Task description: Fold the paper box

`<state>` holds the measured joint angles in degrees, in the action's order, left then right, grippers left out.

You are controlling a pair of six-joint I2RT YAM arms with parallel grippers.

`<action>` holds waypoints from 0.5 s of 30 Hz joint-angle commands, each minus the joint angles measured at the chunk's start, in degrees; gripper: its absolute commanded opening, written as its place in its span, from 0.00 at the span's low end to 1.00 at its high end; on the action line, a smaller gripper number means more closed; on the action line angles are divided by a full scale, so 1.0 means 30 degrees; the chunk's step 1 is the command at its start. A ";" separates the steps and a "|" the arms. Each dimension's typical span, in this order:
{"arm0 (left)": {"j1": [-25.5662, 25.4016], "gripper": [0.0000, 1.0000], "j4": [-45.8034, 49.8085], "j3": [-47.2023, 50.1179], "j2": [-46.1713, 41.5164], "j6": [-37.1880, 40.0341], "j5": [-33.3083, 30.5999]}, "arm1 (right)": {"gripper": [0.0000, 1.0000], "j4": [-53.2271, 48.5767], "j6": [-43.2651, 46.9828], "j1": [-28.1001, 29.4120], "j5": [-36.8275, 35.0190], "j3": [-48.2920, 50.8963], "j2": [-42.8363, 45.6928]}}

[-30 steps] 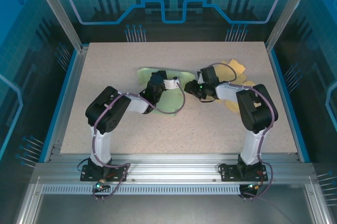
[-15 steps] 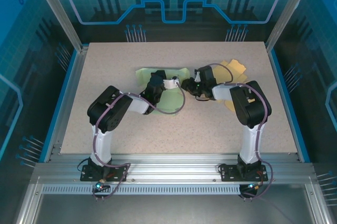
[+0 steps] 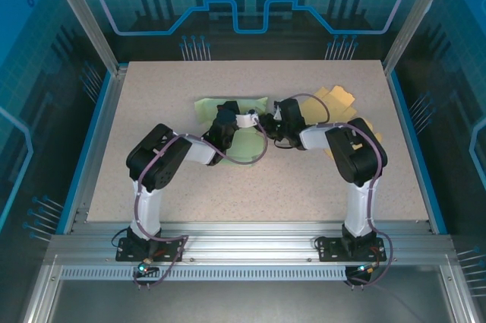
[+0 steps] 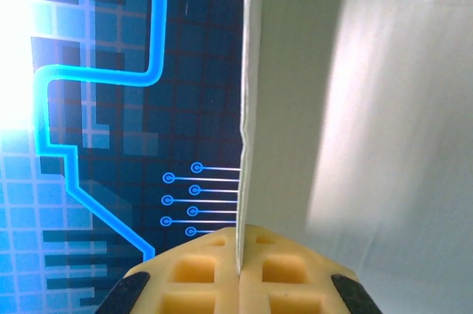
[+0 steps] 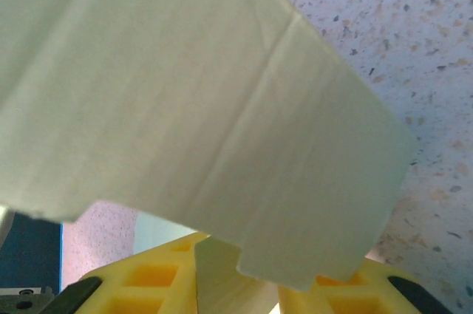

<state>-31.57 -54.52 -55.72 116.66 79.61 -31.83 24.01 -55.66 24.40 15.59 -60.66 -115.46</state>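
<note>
The paper box (image 3: pixel 244 114) is a pale green cut sheet, partly raised, in the middle of the table. My left gripper (image 3: pixel 225 118) stands at its middle. In the left wrist view the left gripper (image 4: pixel 240 258) is shut on the lower edge of an upright box wall (image 4: pixel 355 144). My right gripper (image 3: pixel 276 121) is at the box's right end. In the right wrist view its jaws (image 5: pixel 236 290) stand partly open with a box flap (image 5: pixel 222 284) between them, and a creased box panel (image 5: pixel 207 107) hangs just in front.
Several flat yellow paper sheets (image 3: pixel 339 102) lie on the speckled table (image 3: pixel 152 95) behind the right arm. Blue rails (image 3: pixel 93 133) and glass walls bound the table on the left, right and back.
My right gripper has moved left and a little back, up to the right end of the green box. The left gripper has kept its hold and place.
</note>
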 commanded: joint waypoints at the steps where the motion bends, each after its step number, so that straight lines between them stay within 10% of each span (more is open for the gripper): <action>1: -0.0463 0.00 0.0297 -0.0059 0.0497 -0.0244 0.0273 | 0.34 0.2421 -0.0629 0.0449 -0.0073 -0.0257 -0.0673; 15: -0.0455 0.00 -0.1967 0.0463 0.0871 0.0984 0.0258 | 0.52 -0.2163 0.3073 -0.1273 0.0128 0.3914 0.5107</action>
<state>-32.53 -56.97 -55.61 117.38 80.27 -32.10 21.39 -50.65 22.09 16.49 -51.59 -104.31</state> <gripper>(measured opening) 0.055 0.522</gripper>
